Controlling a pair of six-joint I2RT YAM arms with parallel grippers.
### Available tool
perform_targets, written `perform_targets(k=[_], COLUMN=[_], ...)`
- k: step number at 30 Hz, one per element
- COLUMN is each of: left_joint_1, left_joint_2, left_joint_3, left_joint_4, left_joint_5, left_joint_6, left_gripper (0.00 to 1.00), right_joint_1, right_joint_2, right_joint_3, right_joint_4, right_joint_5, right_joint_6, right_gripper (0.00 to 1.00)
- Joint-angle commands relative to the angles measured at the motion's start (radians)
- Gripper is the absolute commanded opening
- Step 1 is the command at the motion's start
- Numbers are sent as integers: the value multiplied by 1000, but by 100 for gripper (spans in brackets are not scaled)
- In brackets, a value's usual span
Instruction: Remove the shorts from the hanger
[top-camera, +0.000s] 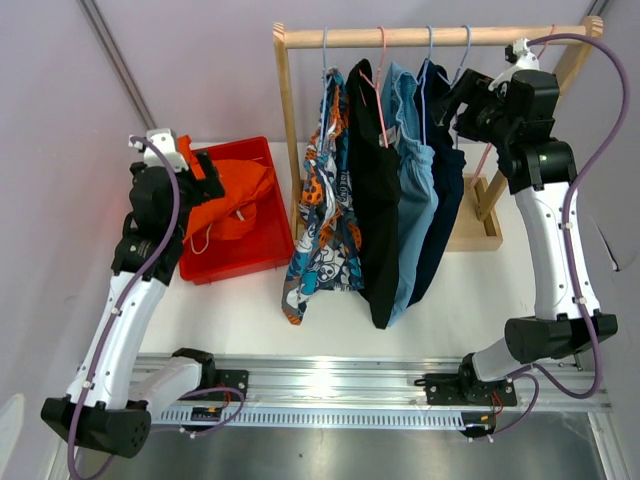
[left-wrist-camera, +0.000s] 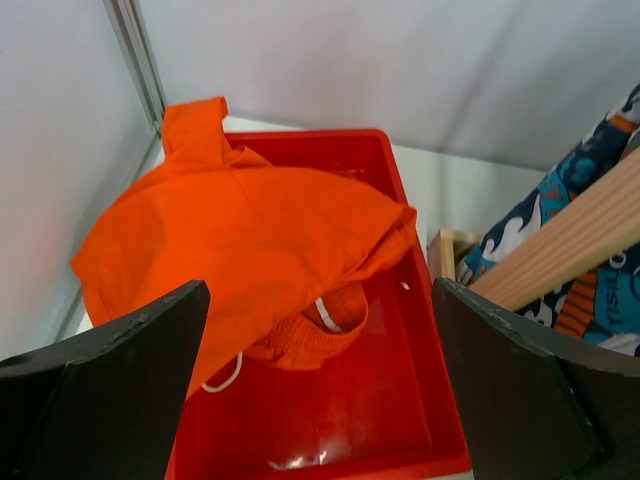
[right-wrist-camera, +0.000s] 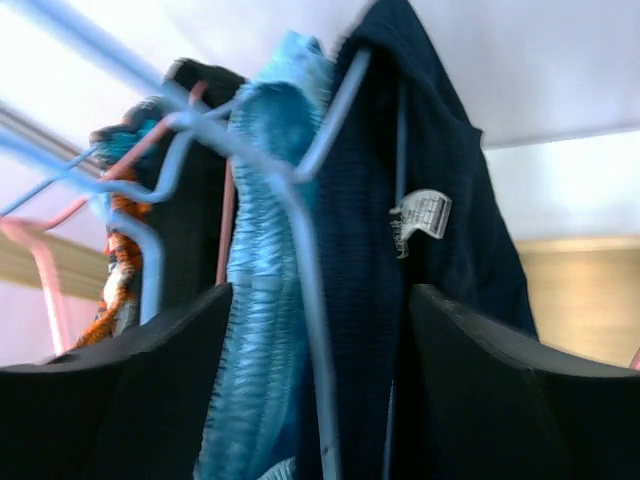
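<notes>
The orange shorts (top-camera: 232, 195) lie crumpled in a red bin (top-camera: 240, 262) at the left. My left gripper (top-camera: 195, 160) hovers above them, open and empty; the left wrist view shows the orange shorts (left-wrist-camera: 250, 240) below the left gripper (left-wrist-camera: 320, 380). On the rack hang patterned shorts (top-camera: 322, 230), black shorts (top-camera: 372, 200), light blue shorts (top-camera: 412, 200) and navy shorts (top-camera: 445, 190), each on a wire hanger. My right gripper (top-camera: 455, 100) is at the navy pair's top. In its own view the right gripper (right-wrist-camera: 320, 390) is open, with light blue shorts (right-wrist-camera: 260, 300), a hanger wire (right-wrist-camera: 305, 260) and navy shorts (right-wrist-camera: 370, 280) between its fingers.
A wooden rack with a top rail (top-camera: 430, 36) and two posts stands at the back of the white table; its right foot (top-camera: 475, 225) is on the table. One post (left-wrist-camera: 570, 240) runs close to the right of my left gripper. The red bin's front wall (left-wrist-camera: 400, 455) lies below it.
</notes>
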Motion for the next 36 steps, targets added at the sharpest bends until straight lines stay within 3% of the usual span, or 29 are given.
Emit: perform_targets(k=[1, 2, 4, 5, 6, 7, 10, 14, 15, 20, 24, 29, 36], left_joint_1=[0, 0, 0, 0, 0, -2, -45, -293, -404, -723, -923, -1127, -1243], left_joint_2=[-44, -51, -56, -56, -57, -57, -57, -44, -33, 82, 163, 267, 445], left_joint_3=[-39, -41, -48, -49, -47, -42, -3, 128, 207, 428, 530, 499, 482], left_joint_4=[23, 26, 24, 24, 26, 26, 4, -42, -49, -108, -77, 78, 251], left_joint_5=[33, 33, 39, 45, 52, 71, 63, -170, -207, -287, -204, -90, 19], left_joint_6=[-21, -18, -21, -24, -26, -26, -2, 101, 118, 202, 255, 244, 201], left_gripper=[99, 99, 99, 99, 99, 99, 99, 99, 99, 99, 99, 99, 99], right_joint_1=[6, 8, 9, 11, 14, 17, 29, 40, 42, 42, 42, 52, 101], right_joint_2=[-15, -17, -23, -24, -24, -26, -34, -43, -41, -37, -101, -210, -273], right_joint_3=[30, 22, 1, -4, -10, -9, 7, 91, 121, 325, 309, 154, 96], right_joint_4=[25, 30, 39, 45, 48, 47, 50, 31, 10, -70, -119, -99, -147], right_joint_5=[45, 50, 61, 64, 71, 78, 90, 137, 150, 214, 236, 234, 248], right_joint_6=[-10, -9, -4, -1, -3, -3, -12, -30, -40, -53, -34, 26, 62], right_gripper=[68, 65, 39, 31, 10, 0, 0, 0, 0, 0, 0, 0, 0])
